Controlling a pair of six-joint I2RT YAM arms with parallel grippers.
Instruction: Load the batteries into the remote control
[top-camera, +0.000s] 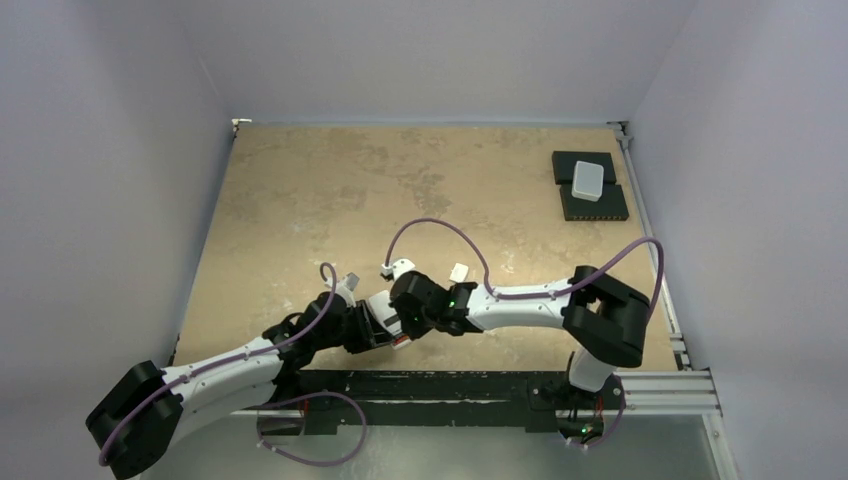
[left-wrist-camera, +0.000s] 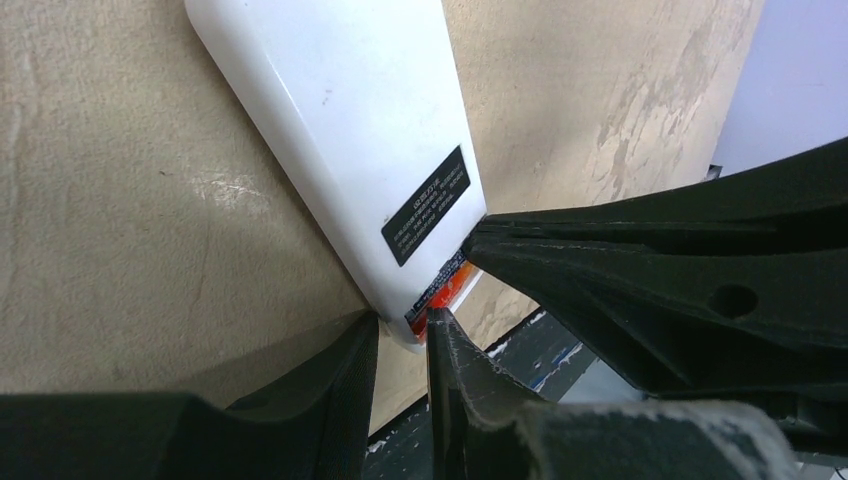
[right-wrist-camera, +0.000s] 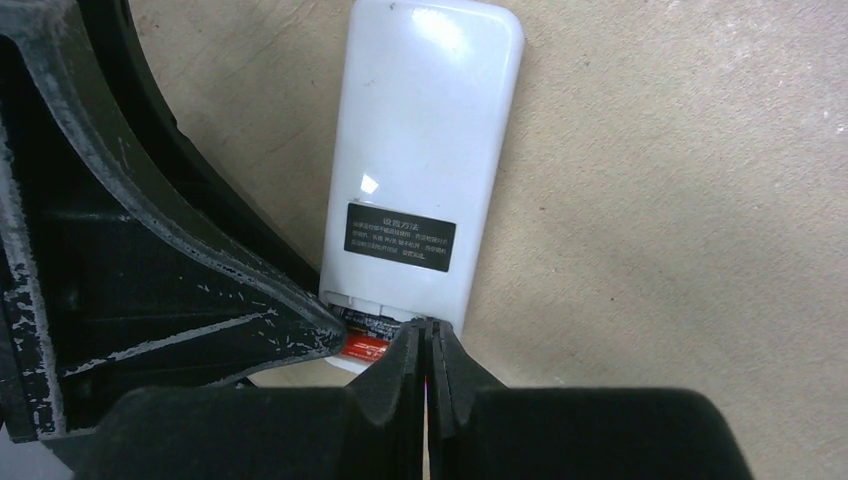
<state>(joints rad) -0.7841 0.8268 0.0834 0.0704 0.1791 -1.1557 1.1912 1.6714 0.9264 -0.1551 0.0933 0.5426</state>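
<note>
The remote control (right-wrist-camera: 420, 160) lies back up on the table, its black label showing. It also shows in the left wrist view (left-wrist-camera: 340, 110) and, partly hidden, in the top view (top-camera: 378, 305). Its near end is uncovered, and a dark battery and a red-orange one lie in it (left-wrist-camera: 443, 288). Both batteries show. My left gripper (left-wrist-camera: 403, 325) pinches the near corner of the remote, one fingertip (right-wrist-camera: 325, 325) on the battery bay. My right gripper (right-wrist-camera: 428, 328) is shut, its tips touching the same end of the remote. Both grippers meet there (top-camera: 388, 328).
A plain white box (top-camera: 588, 180) sits on black pads (top-camera: 595, 207) at the far right. A small white piece (top-camera: 459, 271) lies on the table behind the right wrist. The table's black front edge (top-camera: 450, 385) runs just below the grippers.
</note>
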